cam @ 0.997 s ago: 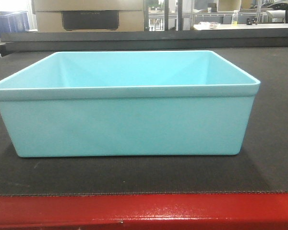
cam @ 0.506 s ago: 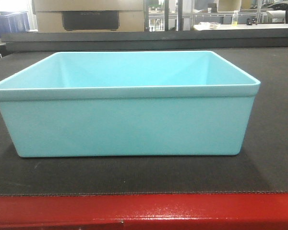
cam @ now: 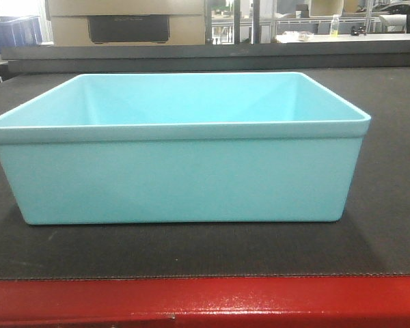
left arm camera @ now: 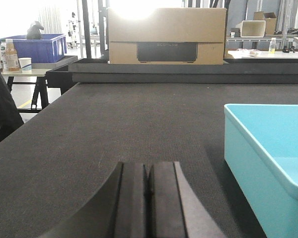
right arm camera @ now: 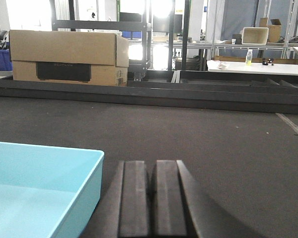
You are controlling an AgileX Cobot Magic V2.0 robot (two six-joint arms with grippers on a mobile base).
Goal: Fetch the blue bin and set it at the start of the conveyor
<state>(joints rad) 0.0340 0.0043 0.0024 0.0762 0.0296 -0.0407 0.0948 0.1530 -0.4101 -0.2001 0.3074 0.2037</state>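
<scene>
Front-facing view gives me the blue bin sitting upright and square-on to the lens on the conveyor start, its near wall set just back from the glossy red edge strip that runs along the bottom of the picture. I can see down into the tub and it holds nothing. On my left wrist camera the left gripper has its two dark pads pressed together with only a thin seam between them, clamping nothing, and it hangs low over the belt just beside the bin's left wall, whose rolled rim fills the lower right corner of that view. My right wrist camera shows the same on the other side: the right gripper with its pads together and nothing between them, over bare belt, the bin's corner showing at lower left (near, though I cannot tell whether it touches). Beyond the far end of the belt I make out a cardboard box, a dark blue crate on a side table, and a small bottle on a white bench.
</scene>
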